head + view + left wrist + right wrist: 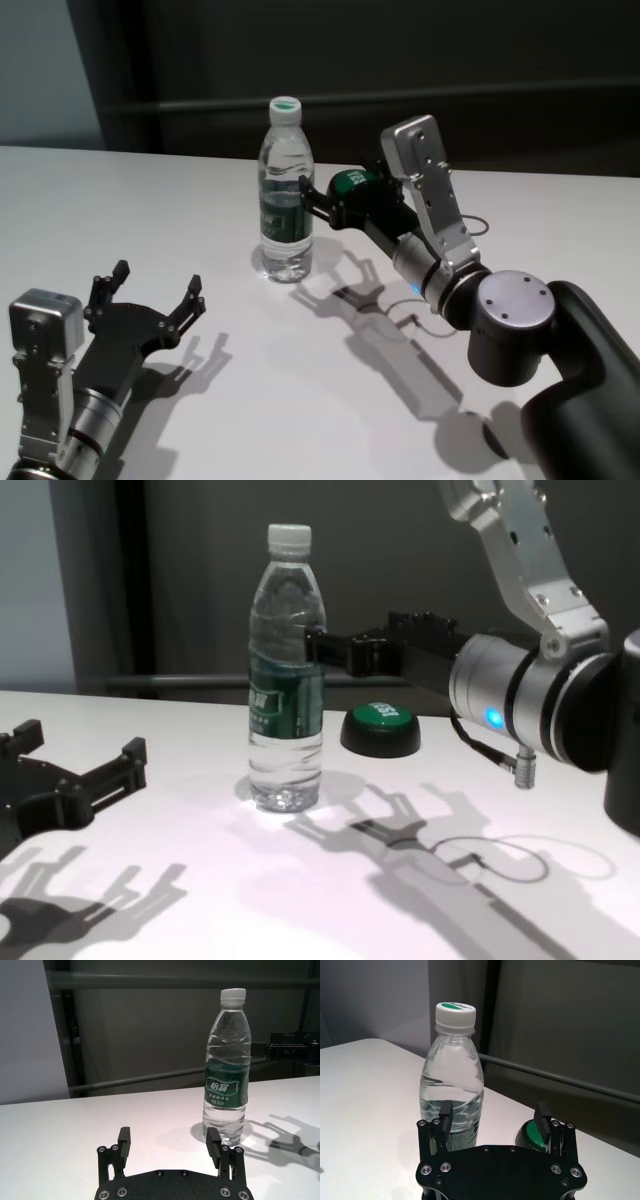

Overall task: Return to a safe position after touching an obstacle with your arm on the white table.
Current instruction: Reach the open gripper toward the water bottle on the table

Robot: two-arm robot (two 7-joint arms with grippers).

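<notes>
While the spread right tool partly hides the button overhead, its finger meets the bottle; left tool wide.

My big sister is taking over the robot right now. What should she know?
Right gripper: fingers open, raised off the white table, one fingertip right at the side of the water bottle; it looks like contact, though a sliver of gap can't be ruled out.
Left gripper: open, idle, low near the table's front left.
The bottle stands upright mid-table, cap on. A green button sits behind the right gripper.
Done: the arm has reached the bottle.
Left: pull the right arm back to a safe position without tipping the bottle.
</notes>
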